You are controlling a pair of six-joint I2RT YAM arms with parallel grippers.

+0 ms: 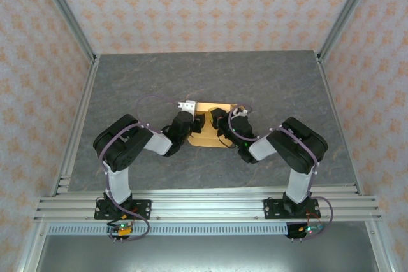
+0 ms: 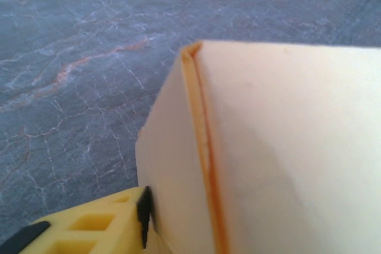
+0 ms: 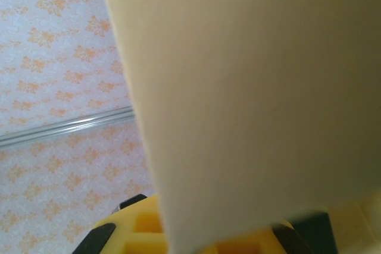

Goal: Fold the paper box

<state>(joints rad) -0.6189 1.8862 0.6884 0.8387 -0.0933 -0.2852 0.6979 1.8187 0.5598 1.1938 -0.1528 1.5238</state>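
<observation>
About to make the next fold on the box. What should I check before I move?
1. Box sits between left gripper and right gripper: ok.
2. Left pad touching box side: ok.
3. Left gripper closed on box: cannot tell, second finger hidden.
4. Right gripper's hold: cannot tell, a panel covers its fingers.
5. Crease formed along one edge: ok.

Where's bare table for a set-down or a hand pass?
Widest bare patch: table between the paper box and the back wall. Also narrow strips outside the left arm and the right arm, and the near strip between them. Crowded: centre, where left tool and right tool meet at the box.
</observation>
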